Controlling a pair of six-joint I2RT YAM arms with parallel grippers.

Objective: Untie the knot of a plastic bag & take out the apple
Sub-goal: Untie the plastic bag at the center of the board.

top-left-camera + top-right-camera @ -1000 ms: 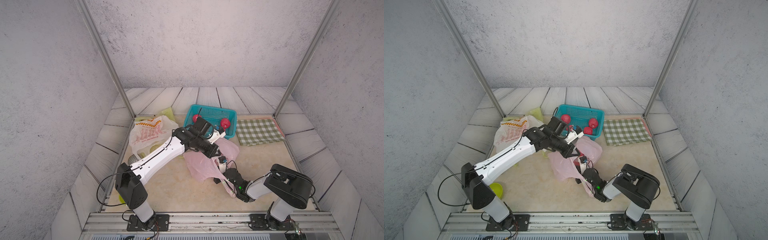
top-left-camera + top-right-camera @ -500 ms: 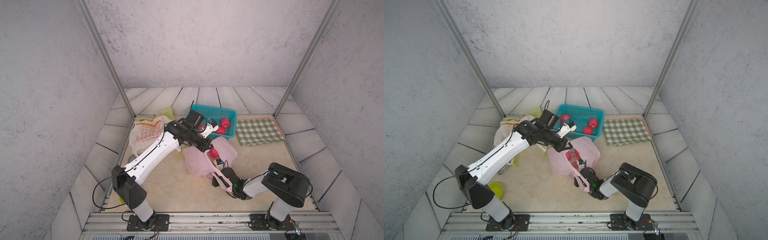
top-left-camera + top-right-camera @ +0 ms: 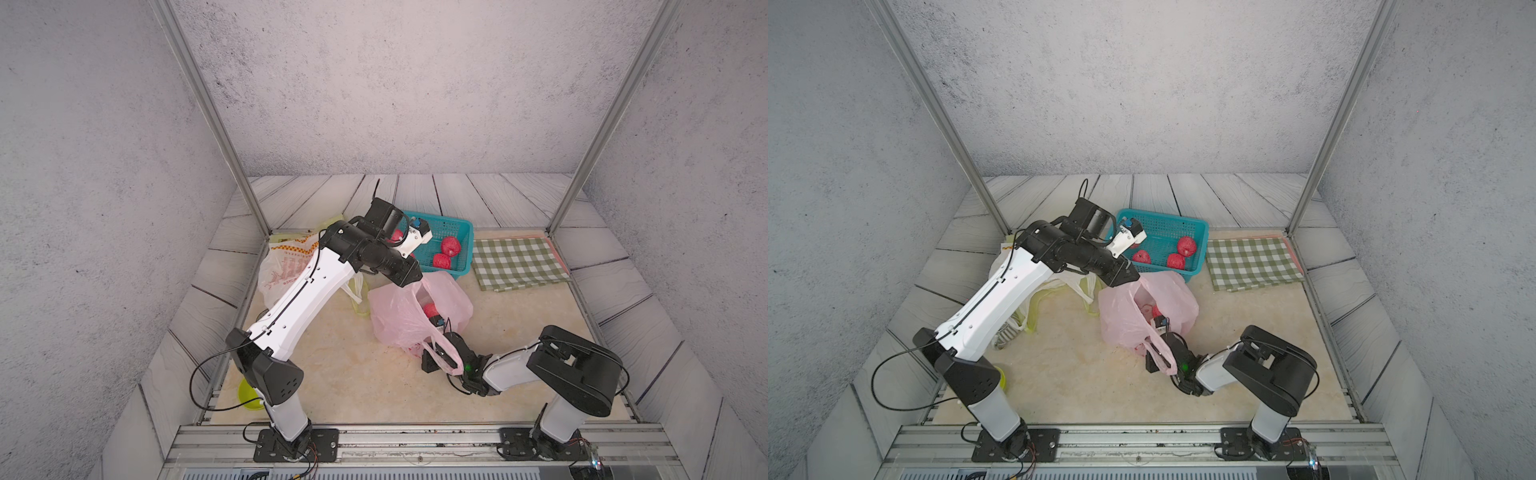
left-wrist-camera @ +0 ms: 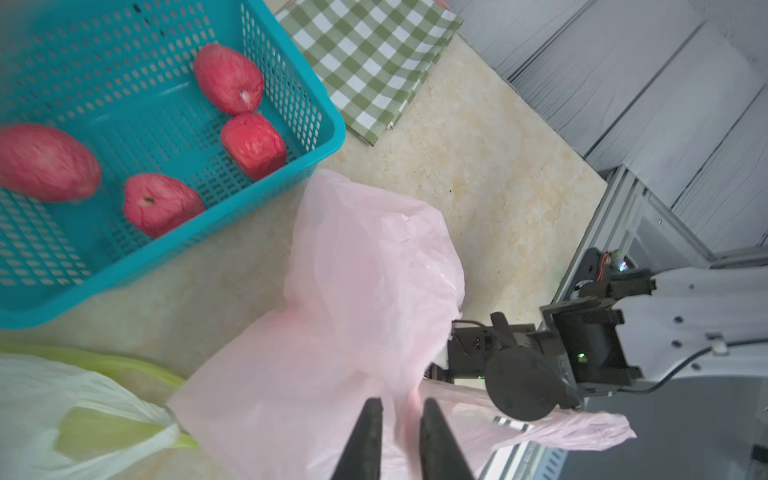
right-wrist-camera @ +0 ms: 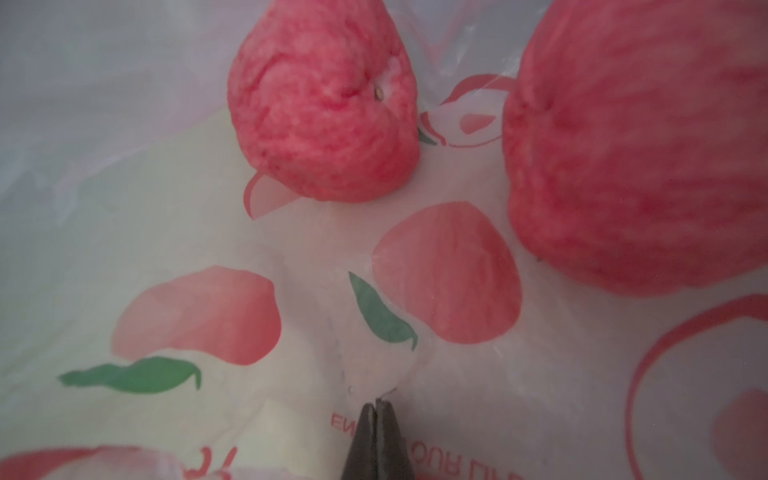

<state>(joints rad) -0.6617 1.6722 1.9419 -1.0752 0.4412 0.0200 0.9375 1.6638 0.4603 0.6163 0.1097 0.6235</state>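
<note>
Emptying the untied translucent pink plastic bag (image 3: pixel 399 316) on the bench (image 3: pixel 353 382) is the current step. The right hand (image 5: pixel 377 404) is closed inside its mouth, and the left hand (image 4: pixel 402 403) is narrowly parted at its rim. Next, grasp a red apple (image 5: pixel 324 99) inside.

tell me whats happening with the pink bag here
The pink bag lies open with two apples showing inside. The right claw is shut low at its mouth, while the left claw, jaws slightly apart, hangs over the bag's top edge. Four other apples sit in the blue basket.
</note>
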